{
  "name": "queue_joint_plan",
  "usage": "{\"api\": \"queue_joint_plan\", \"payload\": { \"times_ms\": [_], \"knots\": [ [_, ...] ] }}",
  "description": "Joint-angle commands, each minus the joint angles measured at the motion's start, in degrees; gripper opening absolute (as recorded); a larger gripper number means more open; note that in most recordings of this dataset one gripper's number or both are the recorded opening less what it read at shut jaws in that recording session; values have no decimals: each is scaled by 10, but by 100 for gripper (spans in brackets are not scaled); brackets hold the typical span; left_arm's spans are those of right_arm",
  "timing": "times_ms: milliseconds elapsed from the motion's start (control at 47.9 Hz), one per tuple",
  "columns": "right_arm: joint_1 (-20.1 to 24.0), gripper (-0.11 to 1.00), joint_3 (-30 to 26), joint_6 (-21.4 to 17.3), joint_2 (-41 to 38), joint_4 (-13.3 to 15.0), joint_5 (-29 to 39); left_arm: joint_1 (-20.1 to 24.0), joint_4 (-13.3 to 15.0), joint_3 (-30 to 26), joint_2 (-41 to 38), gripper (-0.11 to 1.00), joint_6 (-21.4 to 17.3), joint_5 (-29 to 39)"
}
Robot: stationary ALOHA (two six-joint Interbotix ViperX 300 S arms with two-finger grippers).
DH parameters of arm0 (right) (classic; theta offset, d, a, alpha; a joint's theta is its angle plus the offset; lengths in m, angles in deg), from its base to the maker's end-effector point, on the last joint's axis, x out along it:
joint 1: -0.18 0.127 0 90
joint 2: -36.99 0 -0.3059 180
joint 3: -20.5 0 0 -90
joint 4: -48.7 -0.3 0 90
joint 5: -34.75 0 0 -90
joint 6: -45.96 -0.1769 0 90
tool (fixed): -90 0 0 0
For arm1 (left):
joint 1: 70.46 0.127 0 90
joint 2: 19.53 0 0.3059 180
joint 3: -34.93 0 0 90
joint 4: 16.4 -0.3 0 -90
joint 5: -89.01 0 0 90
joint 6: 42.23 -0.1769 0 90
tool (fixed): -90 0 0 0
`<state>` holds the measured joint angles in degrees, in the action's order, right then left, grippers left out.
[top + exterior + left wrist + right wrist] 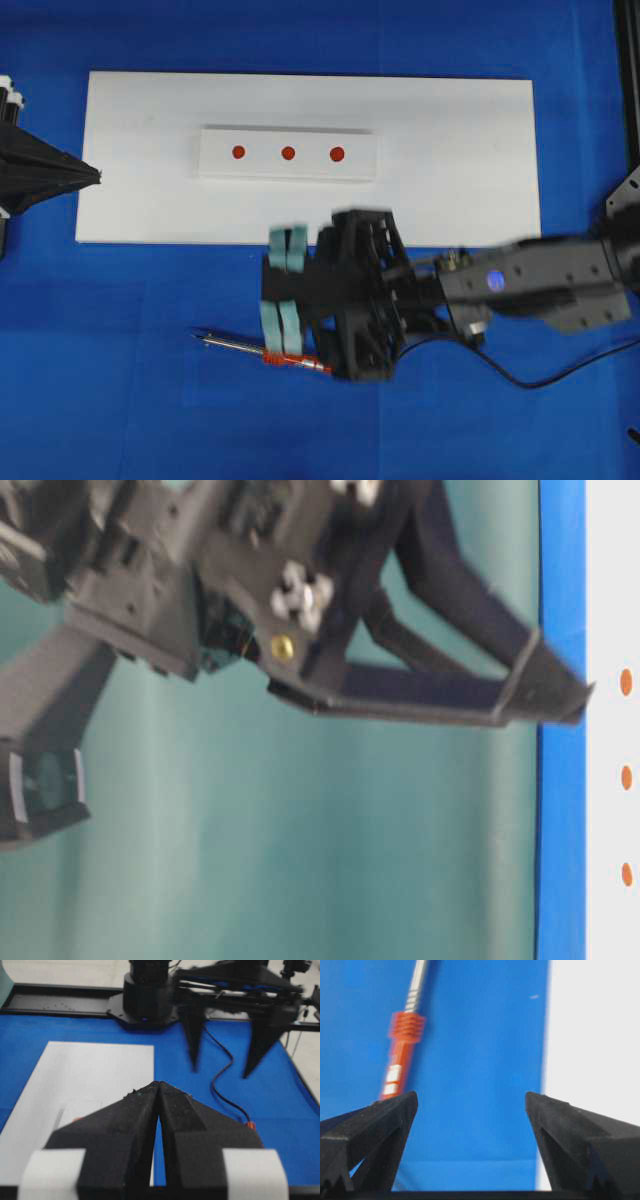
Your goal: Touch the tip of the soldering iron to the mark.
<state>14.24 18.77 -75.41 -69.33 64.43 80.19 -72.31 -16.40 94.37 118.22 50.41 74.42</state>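
Note:
The soldering iron (262,351) lies flat on the blue cloth in front of the white board, its tip pointing left and its orange handle (400,1052) to the right. Three red marks (288,153) sit in a row on a small white plate (288,172) on the board. My right gripper (272,290) is open and empty, hovering over the cloth between the board's front edge and the iron. In the right wrist view the gripper (470,1102) has the iron just beyond its left finger. My left gripper (92,178) is shut and empty at the board's left edge, as the left wrist view (159,1086) also shows.
The white board (450,150) covers the back middle of the blue cloth. The iron's black cord (520,380) trails to the right under my right arm and also shows in the left wrist view (220,1077). A black frame stands at the right edge (628,80).

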Motion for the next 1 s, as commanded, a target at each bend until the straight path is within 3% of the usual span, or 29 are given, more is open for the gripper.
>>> {"api": "queue_joint_plan", "payload": {
  "times_ms": [0, 271, 522, 730, 981],
  "knots": [
    [-37, 88, -14, 20, 19, 3, -1, -2, -1, -6, -3, 0, 1, -2],
    [-136, 88, -15, 111, 25, -12, -12, -2, -1, -7, -3, 0, 1, 1],
    [-147, 87, -4, 130, 49, -21, -17, -2, -1, -7, -3, 0, 1, 0],
    [-148, 87, 68, 127, 133, -19, -30, -2, -1, -6, -3, 0, 1, 0],
    [-149, 87, 193, 122, 274, -19, -98, -2, -1, -7, -2, 0, 1, 0]
  ]
}}
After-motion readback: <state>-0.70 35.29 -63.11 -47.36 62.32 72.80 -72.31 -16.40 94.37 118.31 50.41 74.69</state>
